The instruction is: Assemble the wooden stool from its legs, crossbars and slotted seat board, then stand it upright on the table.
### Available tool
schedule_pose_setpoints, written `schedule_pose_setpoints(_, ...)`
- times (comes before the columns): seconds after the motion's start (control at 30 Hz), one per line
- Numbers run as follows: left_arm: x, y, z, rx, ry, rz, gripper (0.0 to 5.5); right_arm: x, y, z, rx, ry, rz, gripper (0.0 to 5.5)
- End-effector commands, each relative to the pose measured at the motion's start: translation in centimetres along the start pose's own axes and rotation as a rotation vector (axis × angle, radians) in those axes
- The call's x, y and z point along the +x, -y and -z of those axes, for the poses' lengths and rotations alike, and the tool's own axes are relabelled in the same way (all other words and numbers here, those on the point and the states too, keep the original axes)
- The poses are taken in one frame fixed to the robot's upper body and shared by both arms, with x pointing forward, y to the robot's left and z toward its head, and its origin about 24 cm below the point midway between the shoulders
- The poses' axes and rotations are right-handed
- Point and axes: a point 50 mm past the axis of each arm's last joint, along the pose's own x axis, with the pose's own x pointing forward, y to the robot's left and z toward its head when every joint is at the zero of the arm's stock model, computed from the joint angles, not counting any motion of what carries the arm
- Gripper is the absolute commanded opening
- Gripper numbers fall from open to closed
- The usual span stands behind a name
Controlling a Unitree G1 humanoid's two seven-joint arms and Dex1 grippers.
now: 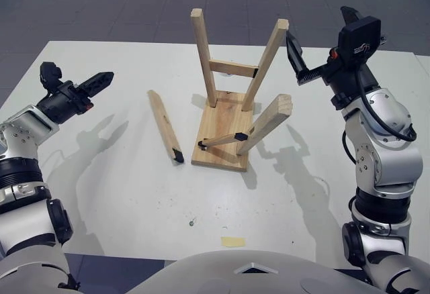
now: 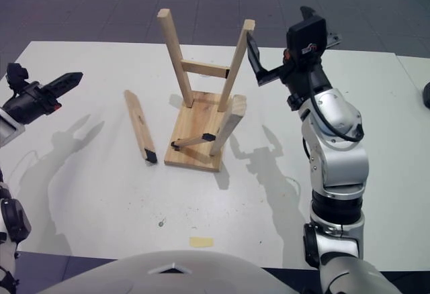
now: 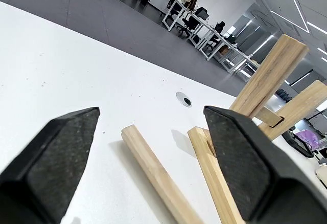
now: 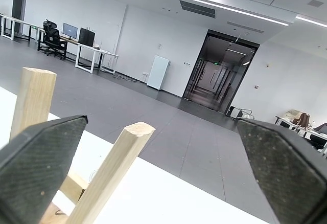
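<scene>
— How is the left pincer (image 1: 104,79) held?
— Its fingers are spread apart, with nothing gripped, above the tabletop (image 1: 121,193). A loose leg (image 1: 164,126) is laid flat beyond its tips, well apart; the seat board (image 1: 216,156) is found farther on.
— And the right pincer (image 1: 317,25)?
— It is raised and opened wide, and nothing is held. The top of one upright leg (image 1: 269,56) is seen just beside its nearer finger; contact cannot be told. That leg is joined by a crossbar (image 1: 232,68) to a second upright leg (image 1: 203,56). A third leg (image 1: 265,125) is tilted below the pincer.
</scene>
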Motion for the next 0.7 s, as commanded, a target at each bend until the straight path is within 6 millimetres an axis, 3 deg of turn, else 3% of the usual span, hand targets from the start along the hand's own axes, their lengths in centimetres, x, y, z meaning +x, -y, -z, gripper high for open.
schedule_pose_setpoints(0.03, 0.1, 4.5, -1.0, 0.295, -0.059, 0.158, 4.79, -0.4, 0.6, -0.1, 0.0, 0.013, -0.002, 5.4)
schedule_pose_setpoints(0.17, 1.1, 11.6, 1.4, 0.613, -0.225, 0.492, 5.36, -0.5, 1.5, -0.1, -0.017, 0.015, -0.026, 5.4)
schedule_pose_setpoints(0.27, 1.6, 14.8, 2.2, 0.724, -0.283, 0.669, 5.36, -0.4, 2.0, 0.0, -0.024, 0.01, -0.021, 5.4)
schedule_pose_setpoints(0.43, 2.5, 15.7, 4.3, 0.867, -0.438, 0.805, 5.36, -0.4, 1.7, 0.3, -0.017, 0.006, -0.032, 5.4)
schedule_pose_setpoints(0.7, 4.8, 16.1, 7.4, 0.934, -0.514, 0.905, 5.36, -0.3, 1.5, 0.5, -0.011, 0.003, -0.02, 5.4)
